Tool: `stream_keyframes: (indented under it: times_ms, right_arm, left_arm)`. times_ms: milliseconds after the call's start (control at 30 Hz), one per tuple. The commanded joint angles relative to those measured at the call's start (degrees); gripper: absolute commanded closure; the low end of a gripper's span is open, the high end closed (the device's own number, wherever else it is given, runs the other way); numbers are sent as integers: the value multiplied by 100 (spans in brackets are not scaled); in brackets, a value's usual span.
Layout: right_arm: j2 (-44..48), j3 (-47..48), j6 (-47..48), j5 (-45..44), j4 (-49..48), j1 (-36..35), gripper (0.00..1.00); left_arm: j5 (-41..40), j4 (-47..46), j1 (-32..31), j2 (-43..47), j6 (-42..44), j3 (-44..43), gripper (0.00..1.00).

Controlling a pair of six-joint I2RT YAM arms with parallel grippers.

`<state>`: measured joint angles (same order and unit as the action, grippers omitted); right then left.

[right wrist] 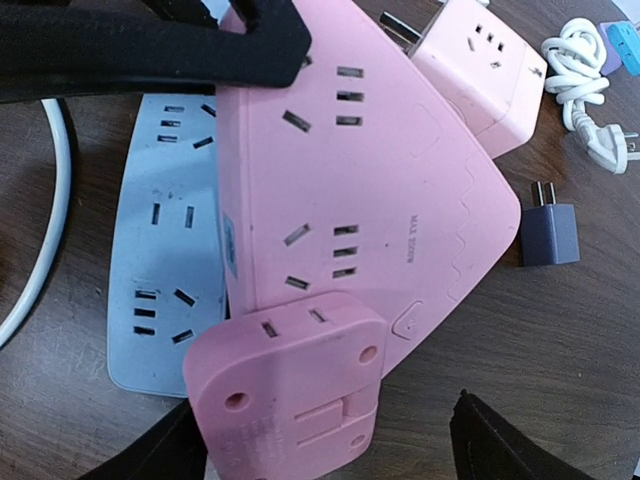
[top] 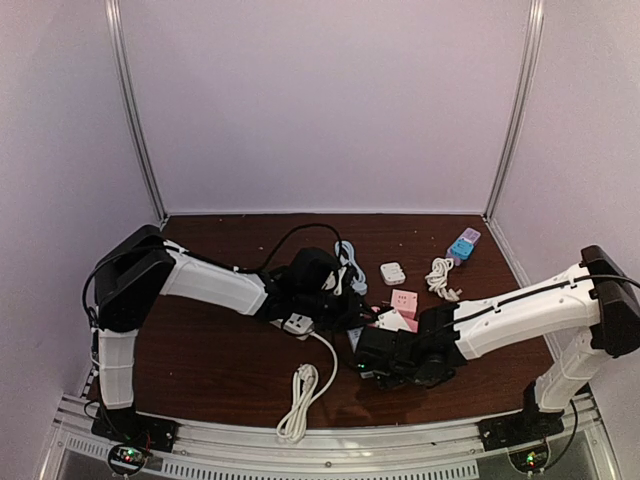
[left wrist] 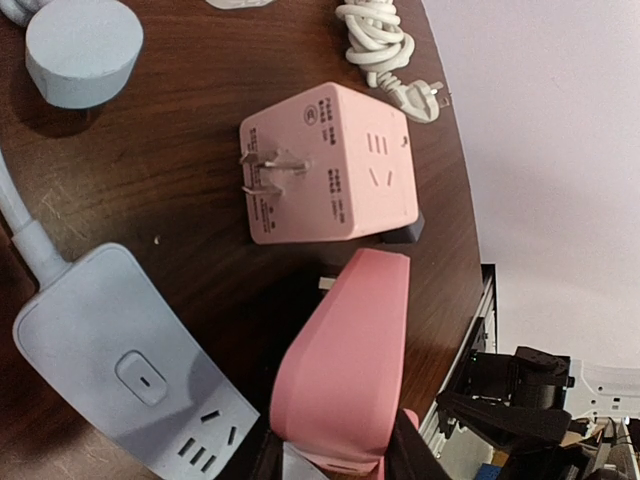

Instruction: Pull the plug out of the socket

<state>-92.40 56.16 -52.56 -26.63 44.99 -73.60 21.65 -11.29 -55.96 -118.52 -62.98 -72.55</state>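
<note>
A pink power strip (right wrist: 380,180), the socket, is clamped between the black fingers (right wrist: 150,50) of my left gripper (left wrist: 340,455), which is shut on its edge (left wrist: 350,360). A square pink plug (right wrist: 290,385) stands at the strip's near end. I cannot see whether its pins are seated. My right gripper (right wrist: 320,455) is open around this plug, one finger (right wrist: 150,460) close to its left side and the other finger (right wrist: 500,445) well apart on the right. In the top view both grippers meet at the table's middle over the strip (top: 395,322).
A grey-blue power strip (right wrist: 165,250) lies partly under the pink one, with its light-blue cord (top: 300,395) coiled toward the back edge. A pink cube adapter (left wrist: 330,165), a small dark plug (right wrist: 548,232), a white cable bundle (left wrist: 380,45) and blue cubes (top: 463,245) lie behind and to the right.
</note>
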Motion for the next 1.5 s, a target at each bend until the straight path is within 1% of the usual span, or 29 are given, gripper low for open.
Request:
stream_keyframes:
  times_ms: [0,200,233,367,400,500,567,700,767,900,1033,1167,1467]
  right_arm:
    - [395,102,-46,-339,331,-31,18]
    - [924,-44,64,-213,159,-29,29]
    - [1049,-149,134,-89,-6,-16,33]
    - [1298,-429,221,219,-423,78,37]
    - [1331,-468,264,272,-486,97,37]
    - [1247,-361,480,334,-587,101,29]
    - [1003,-177,542,329,-496,85,24]
    - [469,117,548,224,-363,65,19]
    - [242,243,477,79,-203,65,17]
    - [-137,417,326,-187,106,74,18]
    - [-260,442,205,-325,266,74,21]
    - [-169,437,139,-429,482,74,26]
    - [371,357,105,-408,680,74,45]
  left_arm:
    - [-513,865,88,22,152,57,100]
    - [-528,883,89,4,180,32,100]
    - [-507,875,86,-19,180,18,100]
    - [-491,867,86,-37,185,6,100]
    - [-490,866,86,-34,185,5,100]
    - [-502,865,87,-40,185,5,100]
    - [-495,865,89,-48,189,-12,100]
    - [-501,885,91,-52,182,-18,100]
    - [-493,892,87,-49,182,-13,100]
    - [-502,892,89,-58,189,-4,100]
    - [-493,908,86,-66,195,-17,100]
    - [-496,918,86,-75,193,-20,100]
    - [-475,918,90,-101,225,-47,100]
